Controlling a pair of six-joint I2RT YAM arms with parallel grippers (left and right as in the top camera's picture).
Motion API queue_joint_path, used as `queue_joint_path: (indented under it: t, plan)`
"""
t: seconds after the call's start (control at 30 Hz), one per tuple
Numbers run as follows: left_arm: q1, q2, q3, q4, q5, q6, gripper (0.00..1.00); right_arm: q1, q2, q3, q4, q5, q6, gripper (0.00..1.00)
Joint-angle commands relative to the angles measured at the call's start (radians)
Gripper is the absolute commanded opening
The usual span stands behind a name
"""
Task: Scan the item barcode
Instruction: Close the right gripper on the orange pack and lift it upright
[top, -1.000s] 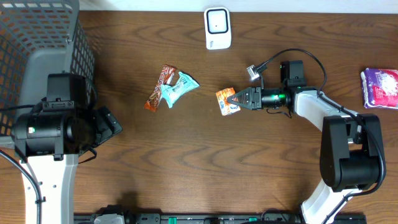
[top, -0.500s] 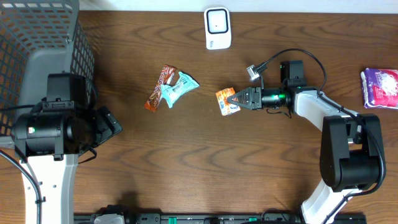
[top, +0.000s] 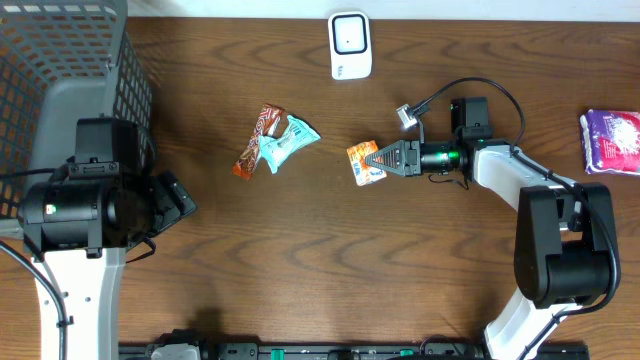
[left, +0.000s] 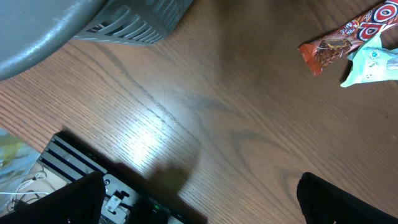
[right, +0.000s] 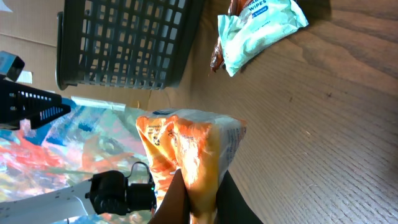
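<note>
An orange and white snack packet (top: 365, 163) is held just above the table's middle, pinched at its right edge by my right gripper (top: 378, 160), which is shut on it. The right wrist view shows the orange packet (right: 186, 146) standing up between the two dark fingers (right: 176, 198). A white barcode scanner (top: 350, 45) sits at the far edge, apart from the packet. My left gripper (left: 200, 202) hovers open over bare wood near the table's front left, nothing between its fingers.
A red-brown candy bar (top: 256, 140) and a teal wipes packet (top: 288, 141) lie together left of centre. A grey mesh basket (top: 70, 60) fills the far left corner. A purple packet (top: 612, 140) lies at the right edge.
</note>
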Motion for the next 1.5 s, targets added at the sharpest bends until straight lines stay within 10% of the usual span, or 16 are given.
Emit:
queue_joint_path:
  t: [0.0,1.47]
  plan:
    - [0.005,-0.001,-0.001,-0.004,-0.015,-0.01,0.98,0.002,0.007,-0.002,0.002,-0.036,-0.023,0.01]
    - [0.005,-0.001,-0.001,-0.004,-0.015,-0.01,0.98,0.007,0.007,-0.002,0.002,-0.008,-0.033,0.01]
